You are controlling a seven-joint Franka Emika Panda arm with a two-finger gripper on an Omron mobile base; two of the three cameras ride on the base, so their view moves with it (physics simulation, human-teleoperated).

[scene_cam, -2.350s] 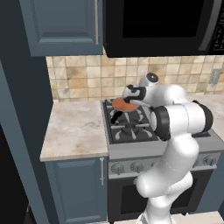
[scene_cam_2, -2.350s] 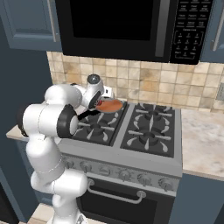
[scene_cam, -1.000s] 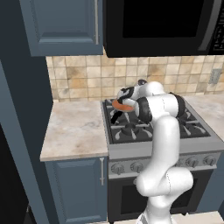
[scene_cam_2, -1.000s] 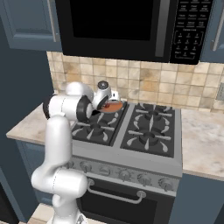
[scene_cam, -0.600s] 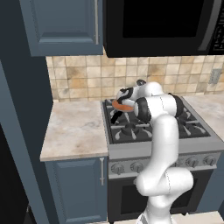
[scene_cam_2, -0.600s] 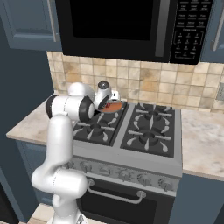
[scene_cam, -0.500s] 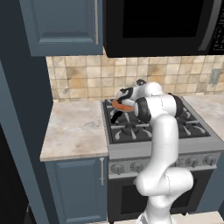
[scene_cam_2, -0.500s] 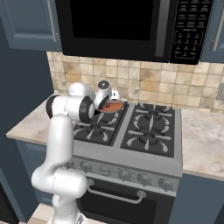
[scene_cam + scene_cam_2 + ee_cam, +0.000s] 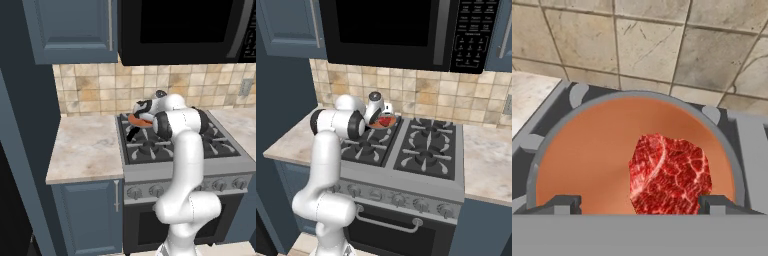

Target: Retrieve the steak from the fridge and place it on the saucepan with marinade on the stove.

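The steak [image 9: 669,175], a dark-red marbled lump, lies flat in the saucepan with marinade [image 9: 587,160] on the orange-brown liquid, right of the pan's middle. My gripper [image 9: 639,204] hovers just above it, open, its two fingertips [image 9: 567,203] wide apart with nothing between them. From the right base view the steak [image 9: 386,121] shows inside the saucepan [image 9: 377,125] on the stove's [image 9: 426,150] back left burner, with the gripper [image 9: 380,114] over it. In the left base view the saucepan [image 9: 136,120] sits under the gripper [image 9: 143,107], its black handle pointing forward. The fridge is out of view.
A tiled wall [image 9: 662,45] rises right behind the pan. A black microwave [image 9: 406,30] hangs over the stove. Pale stone counter [image 9: 85,145] lies left of the range, more counter [image 9: 486,160] to its right. Black grates [image 9: 428,147] cover the other burners.
The jaws have opened and let go of the steak, which now rests in the marinade. The arm has stayed almost in place over the pan.
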